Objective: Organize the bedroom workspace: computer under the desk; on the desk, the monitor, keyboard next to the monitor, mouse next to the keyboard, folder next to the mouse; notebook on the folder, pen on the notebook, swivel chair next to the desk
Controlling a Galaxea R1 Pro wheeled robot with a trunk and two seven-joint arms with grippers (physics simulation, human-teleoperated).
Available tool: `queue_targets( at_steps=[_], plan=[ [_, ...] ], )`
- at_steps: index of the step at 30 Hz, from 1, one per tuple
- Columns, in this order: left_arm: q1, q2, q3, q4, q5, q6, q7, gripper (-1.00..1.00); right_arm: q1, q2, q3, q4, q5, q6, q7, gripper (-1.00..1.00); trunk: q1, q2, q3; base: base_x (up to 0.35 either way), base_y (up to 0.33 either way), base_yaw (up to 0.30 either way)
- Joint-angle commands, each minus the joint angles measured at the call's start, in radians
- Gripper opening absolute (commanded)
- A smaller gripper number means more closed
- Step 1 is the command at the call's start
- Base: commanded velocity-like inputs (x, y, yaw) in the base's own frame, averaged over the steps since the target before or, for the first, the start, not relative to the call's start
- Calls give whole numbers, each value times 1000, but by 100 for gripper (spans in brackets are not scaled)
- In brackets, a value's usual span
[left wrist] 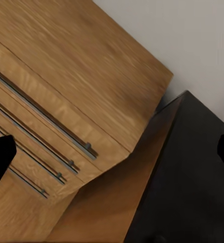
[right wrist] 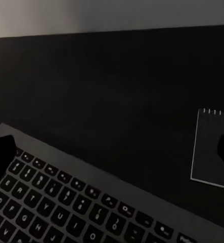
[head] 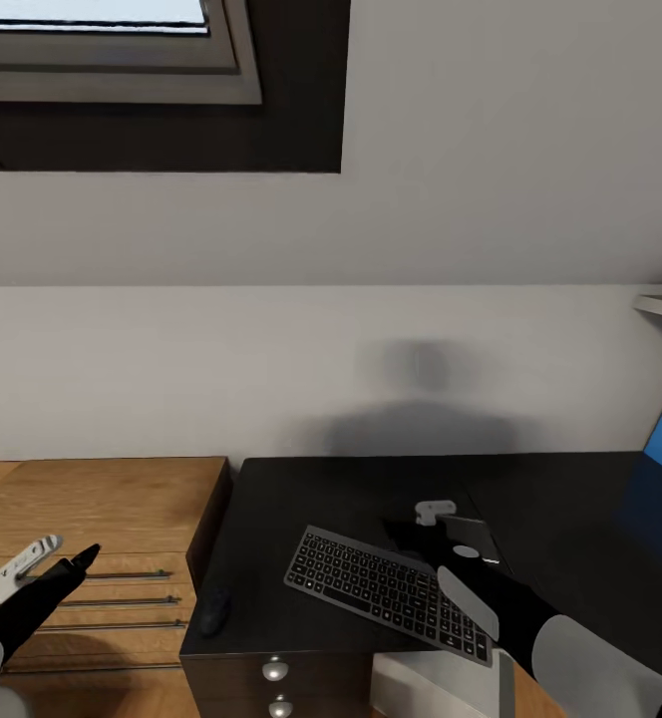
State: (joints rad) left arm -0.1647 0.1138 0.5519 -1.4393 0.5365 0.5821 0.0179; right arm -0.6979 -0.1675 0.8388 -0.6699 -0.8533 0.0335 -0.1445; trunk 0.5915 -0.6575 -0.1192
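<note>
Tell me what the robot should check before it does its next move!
1. Keyboard on the desk: ok.
2. Right claw open above the keyboard: ok.
3. Left claw open and holding nothing, over the wooden dresser: ok.
4. Mouse next to the keyboard: not ok. It sits by the desk's front left edge, apart from the keyboard.
5. Notebook stacked on the folder: not ok. It seems to lie flat on the bare desk.
6. Monitor on the desk: cannot tell.
</note>
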Motion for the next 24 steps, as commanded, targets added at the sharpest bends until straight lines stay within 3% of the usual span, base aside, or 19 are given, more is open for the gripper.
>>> queue_targets(
  at_steps=[1,5,6,8,10,12,13,14,15,18,19,24],
  plan=[
    [-1,0,-2,-1,7,6,1,100,-2,-1,8,-6,4,1,-9,100,0,-2,-2,0,0,0],
    [-1,2,-7,-3,7,6,1,100,-2,3,11,-9,56,-1,-9,100,0,-2,-2,0,0,0],
    [-1,3,-8,-3,7,5,1,100,-2,6,12,-12,95,-3,-7,100,0,-2,-2,0,0,0],
    [-1,3,-9,-5,6,5,1,100,-4,46,10,-17,129,2,-8,100,0,-2,-2,0,0,0],
    [-1,3,-10,-5,6,5,1,100,-41,81,5,-11,137,30,-6,100,0,-2,-2,0,0,0],
    [-1,2,-10,-6,6,5,1,100,-78,91,0,2,137,56,-3,100,0,-2,-2,0,0,0],
    [-1,2,-11,-6,6,5,1,100,-132,103,-24,51,132,86,6,100,0,-2,-2,0,0,0],
    [-1,2,-13,-6,6,5,1,100,-145,107,-37,75,130,92,12,100,0,-2,-2,0,0,0],
    [-1,2,-19,-7,6,5,1,100,-166,118,-68,124,127,98,34,100,0,-2,-2,0,0,0],
    [-1,5,-25,-13,6,8,1,100,-184,137,-106,193,125,104,93,100,0,-2,-2,0,0,0],
    [-1,6,-26,-24,6,9,1,100,-190,145,-122,231,125,105,142,100,0,-2,-2,0,0,0],
    [-1,6,-27,-47,5,12,1,100,-201,156,-146,297,124,110,295,100,0,-2,-2,0,0,0]
  ],
)
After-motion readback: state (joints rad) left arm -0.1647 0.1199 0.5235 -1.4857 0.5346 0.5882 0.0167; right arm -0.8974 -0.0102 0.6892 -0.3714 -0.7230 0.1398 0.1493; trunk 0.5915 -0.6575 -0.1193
